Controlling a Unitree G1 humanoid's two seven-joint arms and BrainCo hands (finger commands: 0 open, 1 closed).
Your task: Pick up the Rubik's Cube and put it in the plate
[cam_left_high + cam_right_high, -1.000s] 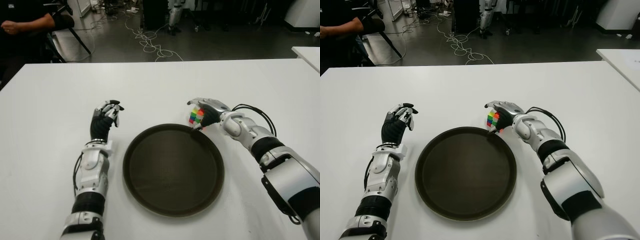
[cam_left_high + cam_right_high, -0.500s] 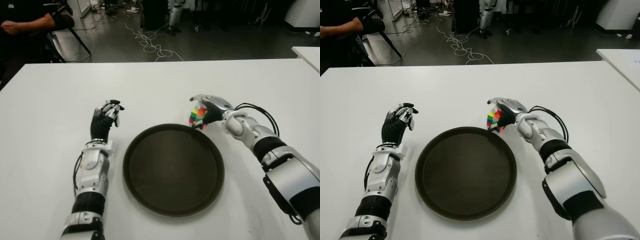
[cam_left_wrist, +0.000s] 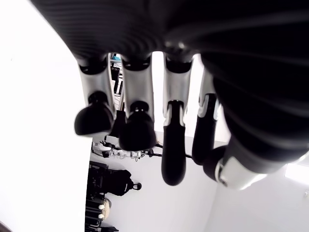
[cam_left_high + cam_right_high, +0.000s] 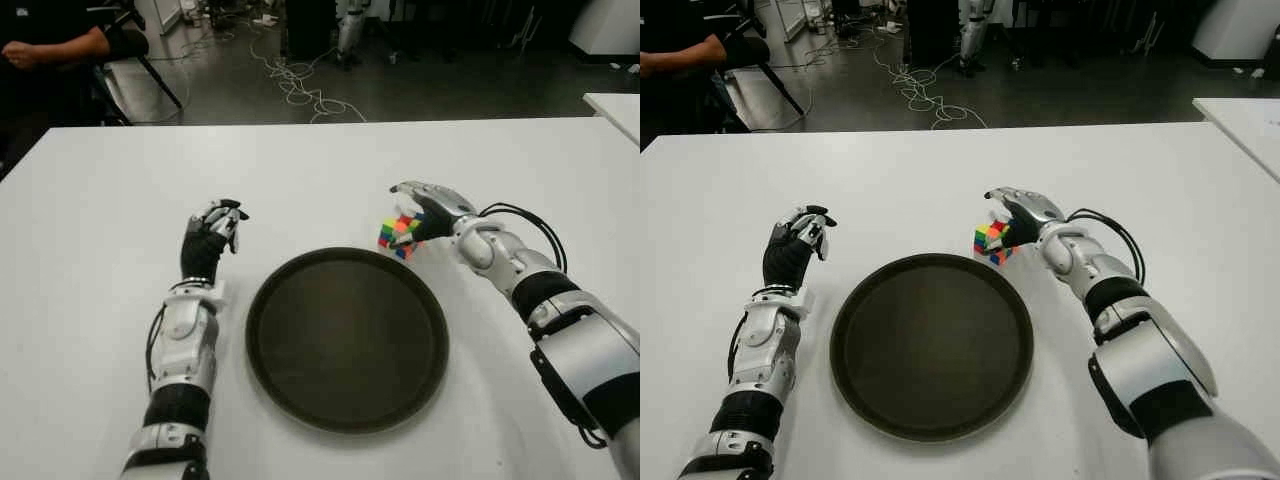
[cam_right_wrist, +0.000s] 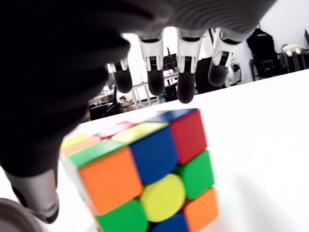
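No text, label, brand, number or sign can be read anywhere in these views. The Rubik's Cube (image 5: 145, 181) shows only plain coloured squares with no logo on them, the dark plate (image 4: 347, 338) bears no mark, and the white surface (image 4: 100, 250) carries no print.
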